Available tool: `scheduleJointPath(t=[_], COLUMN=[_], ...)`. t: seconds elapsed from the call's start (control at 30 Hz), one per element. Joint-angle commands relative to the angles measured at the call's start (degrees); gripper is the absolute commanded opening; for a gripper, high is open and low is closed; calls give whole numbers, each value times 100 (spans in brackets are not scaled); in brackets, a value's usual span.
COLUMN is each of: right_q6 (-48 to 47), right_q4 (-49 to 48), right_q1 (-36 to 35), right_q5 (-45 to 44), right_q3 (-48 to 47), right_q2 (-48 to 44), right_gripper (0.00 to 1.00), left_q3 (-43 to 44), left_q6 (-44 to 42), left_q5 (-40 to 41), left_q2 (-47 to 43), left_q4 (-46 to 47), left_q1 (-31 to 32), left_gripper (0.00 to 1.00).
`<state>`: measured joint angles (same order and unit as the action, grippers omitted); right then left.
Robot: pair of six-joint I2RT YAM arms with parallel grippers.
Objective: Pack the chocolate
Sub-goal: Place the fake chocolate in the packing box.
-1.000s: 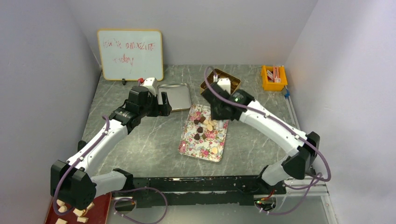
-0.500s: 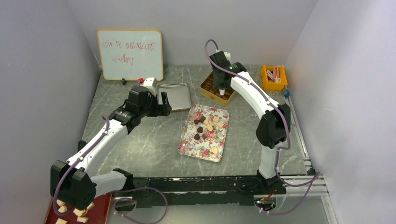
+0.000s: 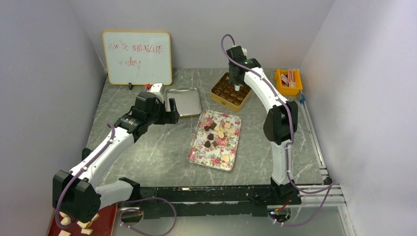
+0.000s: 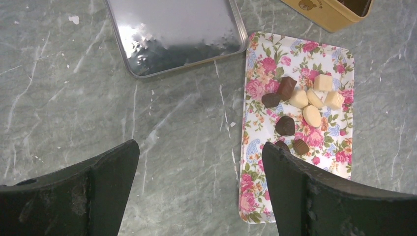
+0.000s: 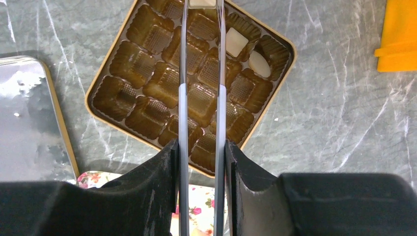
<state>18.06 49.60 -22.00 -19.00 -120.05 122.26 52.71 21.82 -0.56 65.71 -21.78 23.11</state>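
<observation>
The marble table (image 3: 147, 147) is carrying everything, and the right arm is reaching far across it so that the right gripper (image 3: 236, 84) is hanging over the gold box (image 5: 142, 64) at the back. Its long thin fingers are standing narrowly apart and appear to be pinching a cream piece (image 5: 202, 2) at their very tips (only its edge is showing in the wrist view). The left gripper (image 4: 199, 152) is waiting spread wide above bare table, between the silver lid (image 4: 172, 34) and the floral tray (image 4: 255, 196).

Most of the chocolates (image 4: 285, 125) are lying clustered on that tray, dark and cream together; two pale pieces (image 5: 236, 42) are already sitting in cells at the box's far corner.

The step in hand looks like setting the held piece into an empty cell. To do it well, the gripper is best centred over one cell beside the filled ones, lowered until the piece is inside the cell walls, opened only slightly, then lifted straight up so the fingers are not catching the thin brown liner.
</observation>
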Motion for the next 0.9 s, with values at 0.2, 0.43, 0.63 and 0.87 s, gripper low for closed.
scheduleJointPath(t=[0.2, 0.43, 0.63, 0.87], right_q6=[-153, -180, -204, -224], right_q4=[-412, -434, -401, -407], right_q1=[140, 151, 182, 227], right_q5=[187, 257, 258, 235], right_q3=[106, 75, 19, 93], right_q2=[-38, 26, 71, 10], right_gripper=[7, 30, 38, 41], left_q3=[-24, -39, -52, -20], left_q6=[81, 128, 155, 173], left_q5=[47, 47, 47, 47], left_q2=[-105, -85, -85, -34], left_q4=[113, 137, 157, 172], left_q1=[26, 27, 27, 27], left_gripper=[100, 100, 100, 100])
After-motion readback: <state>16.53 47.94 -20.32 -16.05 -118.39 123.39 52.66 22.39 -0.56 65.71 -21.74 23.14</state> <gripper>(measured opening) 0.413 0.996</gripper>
